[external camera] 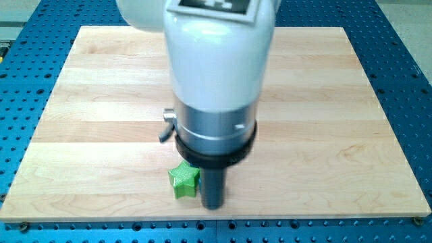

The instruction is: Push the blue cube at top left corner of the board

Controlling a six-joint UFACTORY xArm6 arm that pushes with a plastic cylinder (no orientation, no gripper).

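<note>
Lab bench: wooden board (101, 81) on blue perforated table (20, 88).

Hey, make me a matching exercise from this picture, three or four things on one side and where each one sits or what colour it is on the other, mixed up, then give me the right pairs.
Things:
1. green star block
2. my tip
3. wooden board
4. blue table

Descriptions:
A. dotted with holes, showing around the board's edges
B. light wood, lying under the arm
C. dark, near the view's bottom edge of the board, just to the view's right of the star
D. bright green, right beside the rod on the view's left

Pairs: 1-D, 2-C, 3-B, 4-A. Only a little of the blue cube shows in this view.
</note>
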